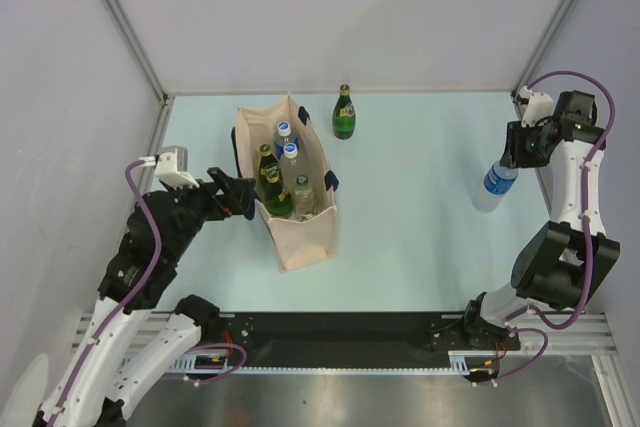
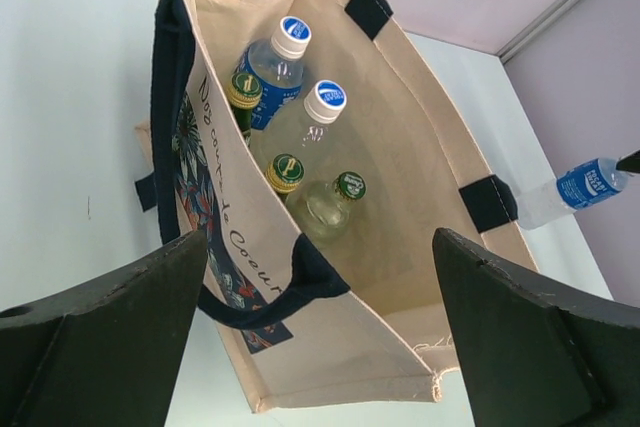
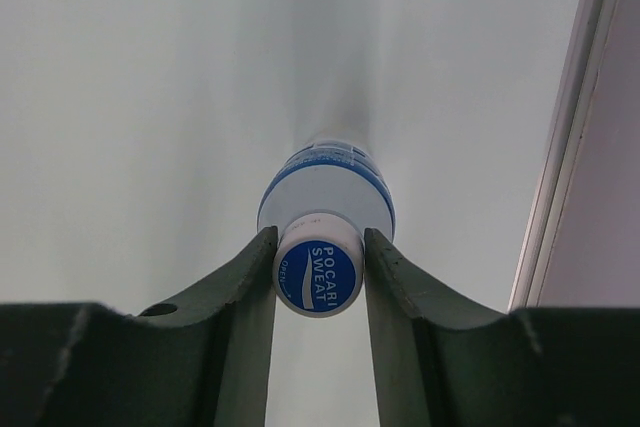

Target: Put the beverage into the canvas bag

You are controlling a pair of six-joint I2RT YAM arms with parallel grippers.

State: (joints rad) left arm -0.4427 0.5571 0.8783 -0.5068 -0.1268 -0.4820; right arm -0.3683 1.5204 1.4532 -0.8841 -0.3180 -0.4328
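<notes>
Slippage is what we fear, since our right gripper [image 3: 320, 243] clamps only the cap end of the blue-labelled bottle [image 1: 495, 185] at three o'clock, well apart from the canvas bag [image 1: 305, 235] at nine o'clock, beside which our left gripper [image 1: 241, 195] hangs spread.

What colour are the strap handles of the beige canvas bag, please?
Dark navy strap handles, clearest in left wrist view.
</notes>
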